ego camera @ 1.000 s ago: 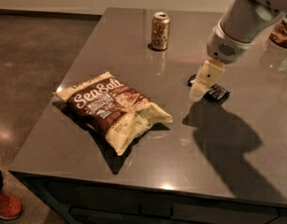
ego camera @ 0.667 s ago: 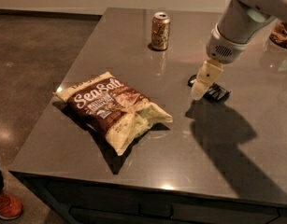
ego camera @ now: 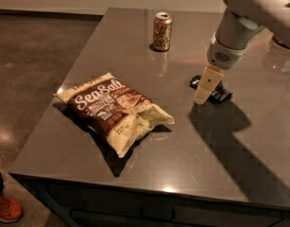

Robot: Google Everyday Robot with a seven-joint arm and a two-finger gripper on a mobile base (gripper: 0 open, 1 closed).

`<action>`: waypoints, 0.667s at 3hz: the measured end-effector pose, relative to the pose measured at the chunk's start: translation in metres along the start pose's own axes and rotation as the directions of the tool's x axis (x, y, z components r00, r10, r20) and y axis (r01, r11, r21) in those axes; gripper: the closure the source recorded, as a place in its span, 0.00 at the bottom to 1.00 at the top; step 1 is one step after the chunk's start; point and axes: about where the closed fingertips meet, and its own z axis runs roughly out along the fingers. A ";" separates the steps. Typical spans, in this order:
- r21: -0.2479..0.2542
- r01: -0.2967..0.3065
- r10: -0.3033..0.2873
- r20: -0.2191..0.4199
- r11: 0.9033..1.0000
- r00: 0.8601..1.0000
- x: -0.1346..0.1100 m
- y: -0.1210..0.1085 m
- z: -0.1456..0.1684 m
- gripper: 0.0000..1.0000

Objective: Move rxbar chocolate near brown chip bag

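The brown chip bag (ego camera: 115,110) lies on the grey table (ego camera: 149,167) at left of centre, dark brown with white "Sea Salt" script and cream edges. The rxbar chocolate (ego camera: 219,92), a small black flat bar, lies to the right of it. My gripper (ego camera: 204,90) hangs from the white arm at the upper right and is down over the bar, covering its middle. A cream finger (ego camera: 207,82) shows in front of the bar. The bar lies flat on the table.
A tan soda can (ego camera: 161,31) stands upright at the back of the table. The table's left and front edges drop to a concrete floor. A red shoe (ego camera: 7,208) is at the bottom left. Something round sits at the far right edge (ego camera: 280,42).
The arm has shifted slightly; the gripper stays down over the bar. The bar and the chip bag have not moved.
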 end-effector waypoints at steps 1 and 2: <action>-0.012 -0.008 0.007 -0.031 1.000 0.999 0.005 -0.005 0.012 0.00; -0.012 -0.008 0.007 -0.045 1.000 0.999 0.008 -0.009 0.016 0.17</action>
